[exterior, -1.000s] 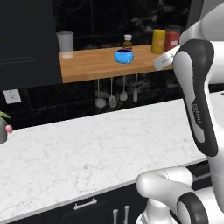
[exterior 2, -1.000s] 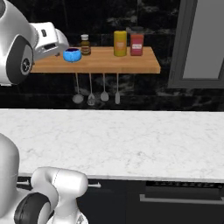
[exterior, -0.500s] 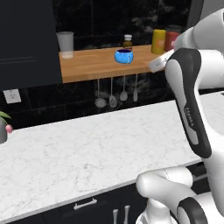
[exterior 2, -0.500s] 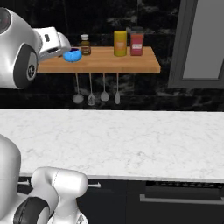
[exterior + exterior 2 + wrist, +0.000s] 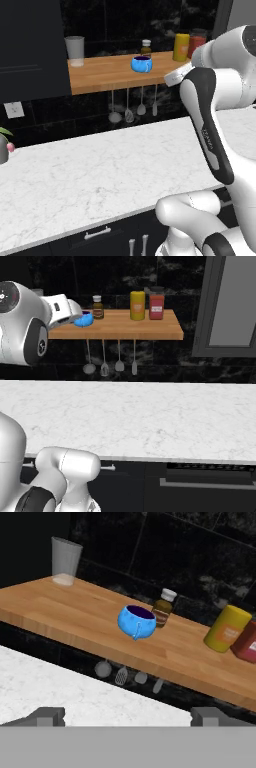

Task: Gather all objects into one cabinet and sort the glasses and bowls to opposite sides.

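A small bright blue bowl (image 5: pixel 137 622) stands on the wooden shelf (image 5: pixel 75 619), ahead of my gripper (image 5: pixel 127 714) and clear of it. The gripper is open, its two dark fingertips (image 5: pixel 48 715) wide apart with nothing between them. From the left base view the bowl (image 5: pixel 141 63) is just left of my white hand (image 5: pixel 176 77); from the right base view the hand partly hides the bowl (image 5: pixel 86 320). A frosted clear tumbler (image 5: pixel 65 560) stands at the shelf's left end (image 5: pixel 75 50). The black cabinet (image 5: pixel 30 45) sits left of the shelf.
A brown bottle (image 5: pixel 162 608) stands right behind the bowl. A yellow jar (image 5: pixel 227 628) and a red jar (image 5: pixel 248 643) are at the shelf's right end. Utensils (image 5: pixel 129 107) hang under the shelf. Below lies the white marble counter (image 5: pixel 100 170).
My hand has shifted a little closer to the blue bowl and the forearm has swung with it. The jaws stay open and nothing on the shelf has moved.
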Robot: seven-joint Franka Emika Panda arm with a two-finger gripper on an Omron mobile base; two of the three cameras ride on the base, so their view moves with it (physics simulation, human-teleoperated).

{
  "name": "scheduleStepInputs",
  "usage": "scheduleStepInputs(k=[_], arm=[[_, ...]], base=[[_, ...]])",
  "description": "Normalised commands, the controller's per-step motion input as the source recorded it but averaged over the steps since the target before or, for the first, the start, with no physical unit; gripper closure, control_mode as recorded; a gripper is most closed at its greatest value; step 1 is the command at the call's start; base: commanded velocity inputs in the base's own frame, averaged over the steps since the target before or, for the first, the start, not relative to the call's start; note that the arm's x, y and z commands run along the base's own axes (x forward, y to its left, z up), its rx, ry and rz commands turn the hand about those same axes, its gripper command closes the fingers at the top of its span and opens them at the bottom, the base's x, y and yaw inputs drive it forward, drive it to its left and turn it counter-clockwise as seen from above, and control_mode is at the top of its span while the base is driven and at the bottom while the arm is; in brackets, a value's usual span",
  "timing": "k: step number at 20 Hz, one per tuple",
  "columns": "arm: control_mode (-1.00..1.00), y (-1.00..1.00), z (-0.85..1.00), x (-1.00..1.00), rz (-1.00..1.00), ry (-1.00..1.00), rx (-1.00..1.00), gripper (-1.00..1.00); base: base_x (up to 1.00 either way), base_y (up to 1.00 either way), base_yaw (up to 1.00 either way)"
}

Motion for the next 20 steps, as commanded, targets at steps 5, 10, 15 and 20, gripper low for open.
scheduleStepInputs(k=[5, 10, 15, 20], arm=[[-1.00, 0.09, 0.00, 0.31, -0.04, 0.00, 0.00, -1.00], [-1.00, 0.03, 0.00, 0.19, -0.04, 0.00, 0.02, -1.00], [-1.00, 0.04, 0.00, 0.15, -0.02, 0.00, 0.02, -1.00], [-1.00, 0.00, -0.01, 0.12, 0.00, 0.00, 0.00, -1.00]], base=[[0.00, 0.00, 0.00], [0.00, 0.00, 0.00], [0.00, 0.00, 0.00], [0.00, 0.00, 0.00]])
